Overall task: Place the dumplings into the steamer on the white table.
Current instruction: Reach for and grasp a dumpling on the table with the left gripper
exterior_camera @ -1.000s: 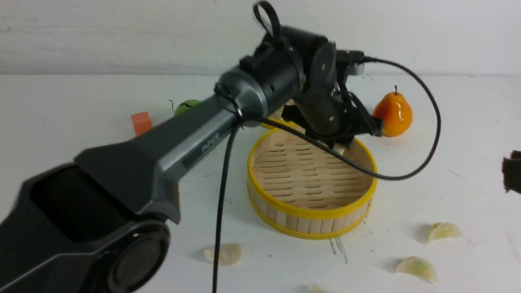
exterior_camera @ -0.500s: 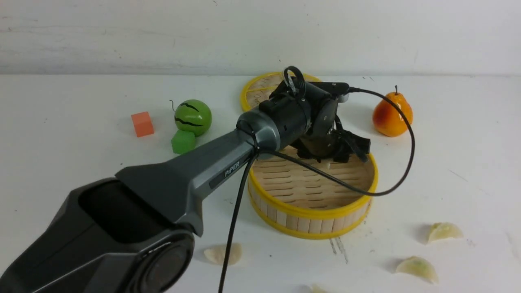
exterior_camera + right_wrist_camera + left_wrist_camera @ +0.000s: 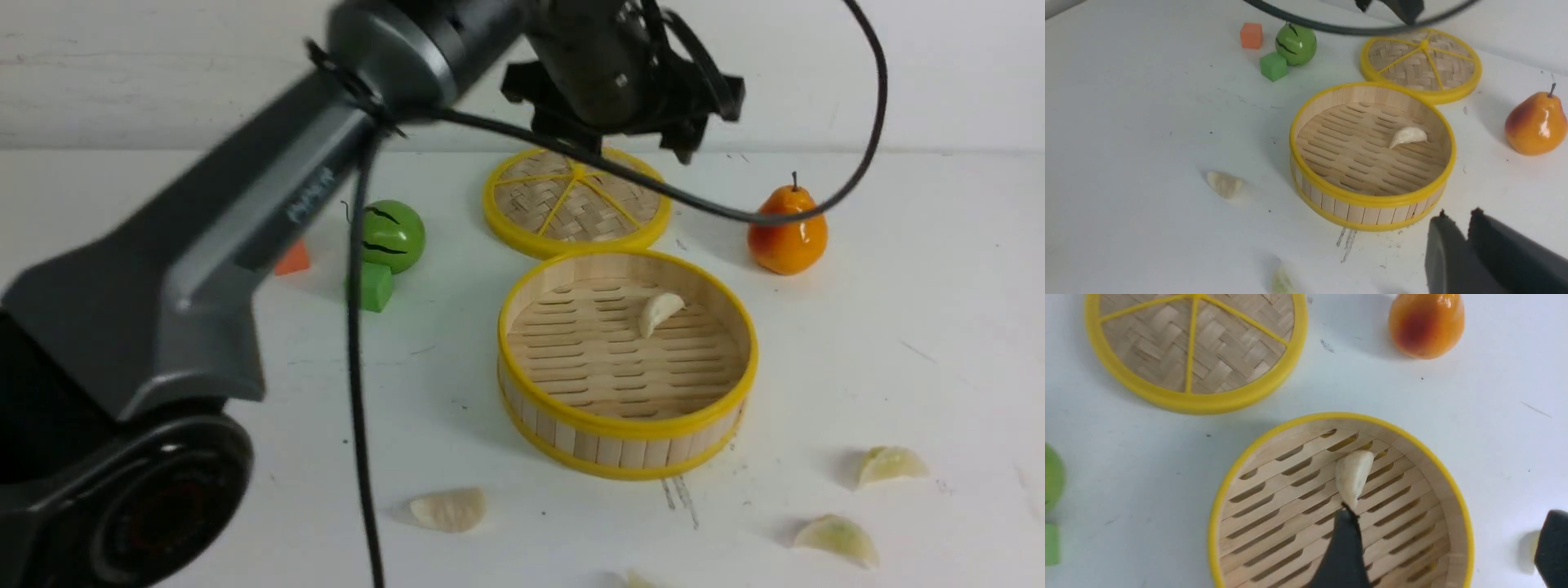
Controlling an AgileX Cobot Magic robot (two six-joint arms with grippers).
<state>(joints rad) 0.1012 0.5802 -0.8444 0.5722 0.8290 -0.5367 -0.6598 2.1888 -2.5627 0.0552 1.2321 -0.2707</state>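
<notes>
Left gripper (image 3: 638, 143): jaws wide, empty, held high | dumpling (image 3: 660, 312): right below it, lying in steamer (image 3: 629, 425) | other dumplings (image 3: 448, 509): on table (image 3: 898, 327), well below and nearer the robot | handling: probably light, stiff, slippery; pinch across the plump middle, not the thin pleated edge.

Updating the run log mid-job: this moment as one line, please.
left gripper open, empty, high | right gripper part open, empty | one dumpling in steamer | four dumplings on white table
</notes>
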